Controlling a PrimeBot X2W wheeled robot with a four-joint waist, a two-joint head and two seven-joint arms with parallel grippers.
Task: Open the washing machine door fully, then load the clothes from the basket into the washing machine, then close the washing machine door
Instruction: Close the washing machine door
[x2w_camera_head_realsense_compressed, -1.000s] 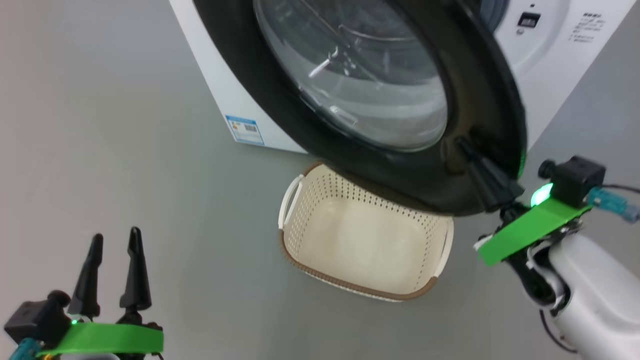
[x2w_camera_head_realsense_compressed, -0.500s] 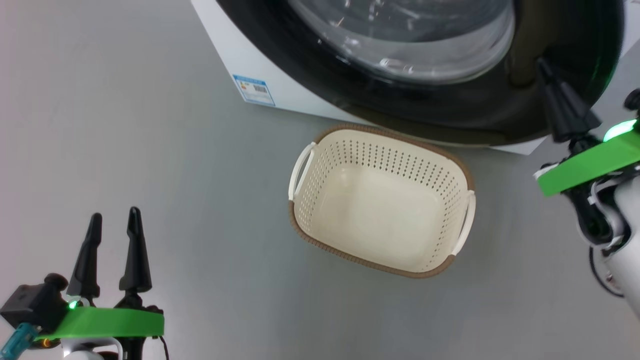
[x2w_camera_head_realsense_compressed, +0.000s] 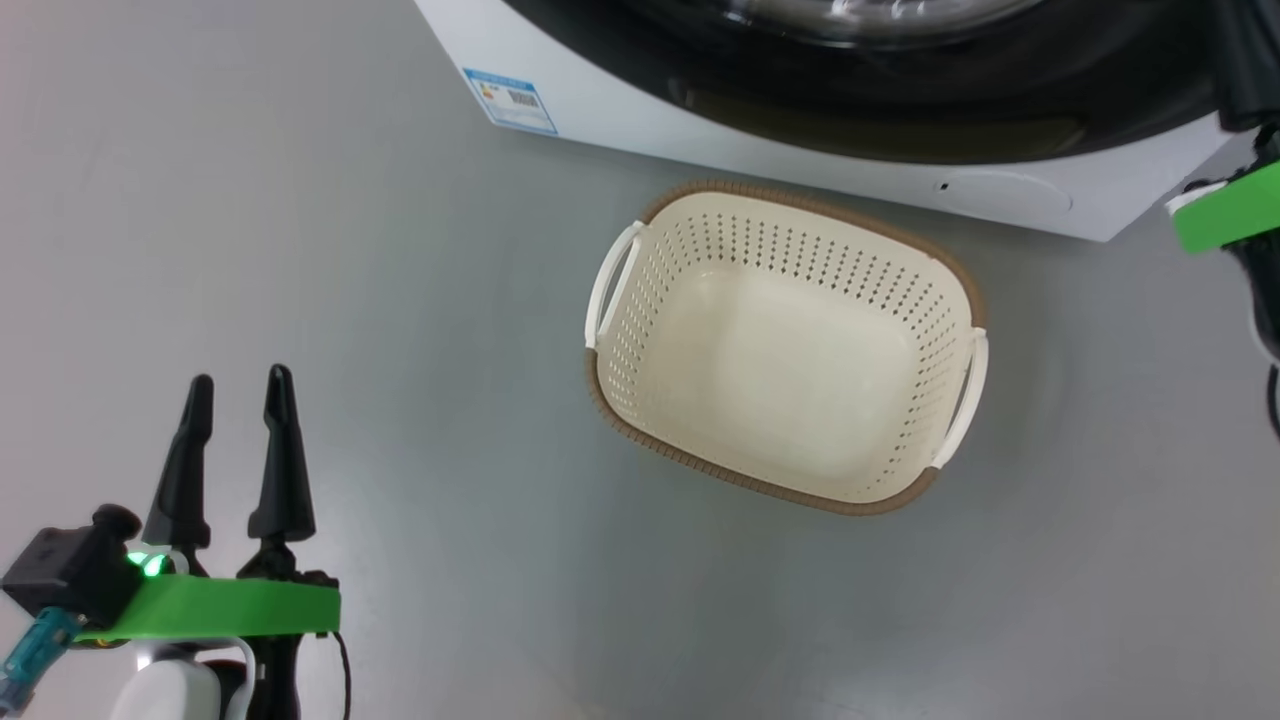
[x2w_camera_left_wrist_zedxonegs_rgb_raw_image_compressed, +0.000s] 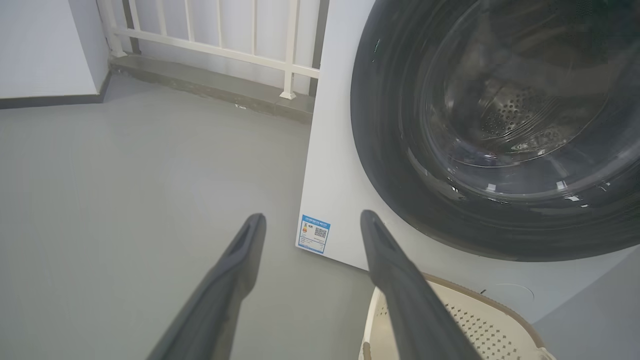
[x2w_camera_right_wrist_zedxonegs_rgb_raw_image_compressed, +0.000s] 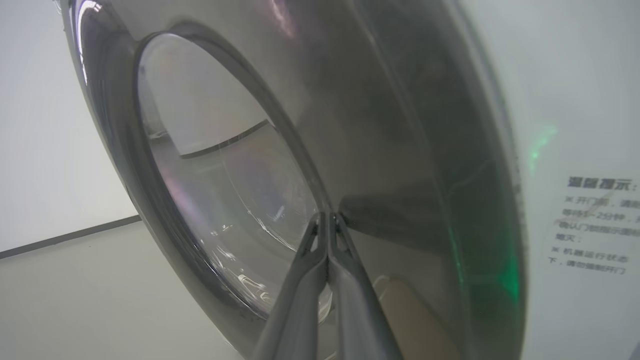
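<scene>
Right end effector (x2w_camera_right_wrist_zedxonegs_rgb_raw_image_compressed: 327, 216) clenched empty, tips on washing machine door (x2w_camera_right_wrist_zedxonegs_rgb_raw_image_compressed: 400, 150) rim; could skid off glossy surface, leaving door unlatched. Left end effector (x2w_camera_head_realsense_compressed: 240, 382) released.

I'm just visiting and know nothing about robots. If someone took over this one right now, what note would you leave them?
Left gripper: open, holding nothing, left of the basket.
Right gripper: shut, empty, tips at the black rim of the washing machine door.
The basket: empty, on the floor before the washing machine.
Done: loading, it seems, since the basket is empty. I cannot tell through the glass whether the clothes are inside.
Left: the door looks swung to, but latched or not is unclear. Press it home if needed, then draw the right arm back.
</scene>
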